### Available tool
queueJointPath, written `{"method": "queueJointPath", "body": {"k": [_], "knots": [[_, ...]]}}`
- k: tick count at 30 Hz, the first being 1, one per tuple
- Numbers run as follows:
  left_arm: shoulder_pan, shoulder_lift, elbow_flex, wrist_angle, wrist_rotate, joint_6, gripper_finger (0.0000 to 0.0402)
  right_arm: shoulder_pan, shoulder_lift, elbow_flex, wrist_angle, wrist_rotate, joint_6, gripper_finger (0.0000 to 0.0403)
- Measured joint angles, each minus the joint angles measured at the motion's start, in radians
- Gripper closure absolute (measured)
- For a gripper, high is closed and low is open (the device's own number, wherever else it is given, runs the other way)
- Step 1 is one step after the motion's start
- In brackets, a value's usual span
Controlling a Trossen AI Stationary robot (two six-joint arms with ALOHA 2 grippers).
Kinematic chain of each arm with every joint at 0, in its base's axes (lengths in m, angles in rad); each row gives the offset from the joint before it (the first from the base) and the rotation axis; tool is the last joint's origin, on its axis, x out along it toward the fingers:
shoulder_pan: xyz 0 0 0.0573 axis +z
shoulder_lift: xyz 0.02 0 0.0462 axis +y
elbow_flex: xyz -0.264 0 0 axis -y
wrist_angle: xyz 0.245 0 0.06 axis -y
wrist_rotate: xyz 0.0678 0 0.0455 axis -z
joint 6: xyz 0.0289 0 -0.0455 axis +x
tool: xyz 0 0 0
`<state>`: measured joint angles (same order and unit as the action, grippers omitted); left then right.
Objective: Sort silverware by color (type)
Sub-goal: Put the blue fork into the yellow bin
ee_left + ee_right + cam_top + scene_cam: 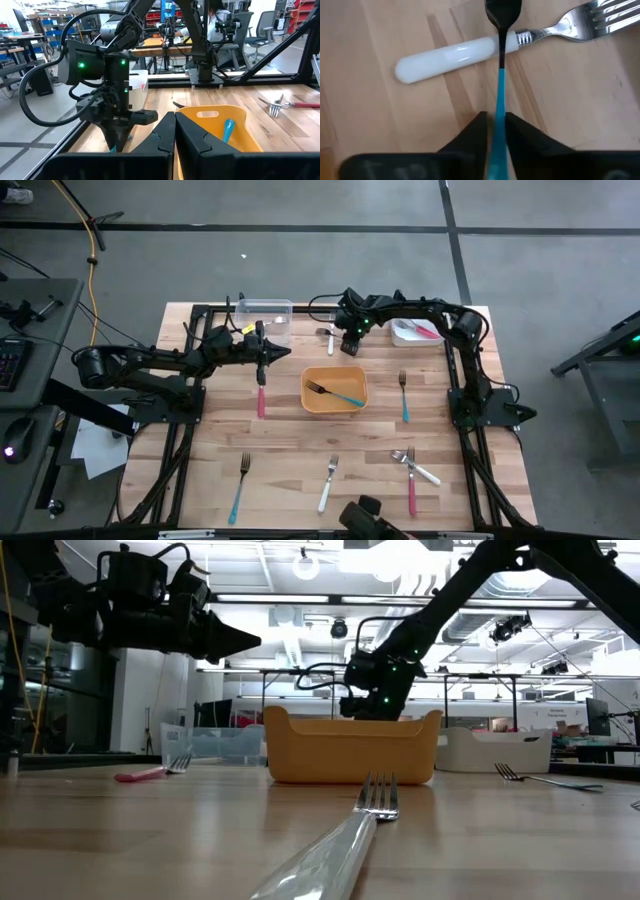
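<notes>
Wooden table [300, 435] in the middle of the high view, forks scattered over it. Orange bin [334, 390] sits mid-table with one teal-handled fork [340, 394] inside. Clear bin [266, 318] at the far edge left of centre, white tray [415, 332] at the far right with something pink in it.

Left arm reaches in from the left; left gripper [262, 360] hovers above the table over the tine end of a red-handled fork [262, 400], fingers pressed together, holding nothing.

Right gripper [495, 125] is at the far edge between clear bin and white tray, pinching a teal-handled utensil [498, 95] by its handle, dark end hanging just above a white-handled fork [450, 56] lying flat on the wood.

Rest of the silverware: teal fork [404, 396] right of the orange bin; along the near edge, teal fork [240, 485], white fork [328, 483], and a red fork [411, 483] crossed with a white one [417, 469].
</notes>
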<state>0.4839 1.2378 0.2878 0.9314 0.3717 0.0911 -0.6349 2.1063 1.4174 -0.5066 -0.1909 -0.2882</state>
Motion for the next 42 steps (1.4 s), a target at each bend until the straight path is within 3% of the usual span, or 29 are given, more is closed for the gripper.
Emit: {"method": "queueJointPath", "body": {"k": [4, 10, 17, 23, 33, 42], "knots": [[0.0, 0.0, 0.0, 0.0, 0.0, 0.0, 0.0401, -0.014, -0.002, 0.0, -0.001, -0.011, 0.0, 0.0388], [0.0, 0.0, 0.0, -0.001, 0.0, 0.0, 0.0401, -0.017, -0.02, -0.004, -0.018, 0.012, 0.0, 0.0367], [0.0, 0.0, 0.0, -0.004, 0.0, 0.0, 0.0401, -0.018, -0.091, -0.005, -0.037, 0.026, 0.008, 0.0387], [0.0, 0.0, 0.0, -0.013, 0.0, 0.011, 0.0401, 0.019, -0.208, -0.005, -0.112, 0.026, 0.053, 0.0378], [0.0, 0.0, 0.0, -0.014, 0.0, 0.008, 0.0401, 0.284, -0.376, -0.009, -0.271, 0.076, 0.226, 0.0379], [0.0, 0.0, 0.0, -0.033, -0.001, -0.012, 0.0401, 0.523, -0.359, -0.01, -0.276, 0.105, 0.459, 0.0379]]}}
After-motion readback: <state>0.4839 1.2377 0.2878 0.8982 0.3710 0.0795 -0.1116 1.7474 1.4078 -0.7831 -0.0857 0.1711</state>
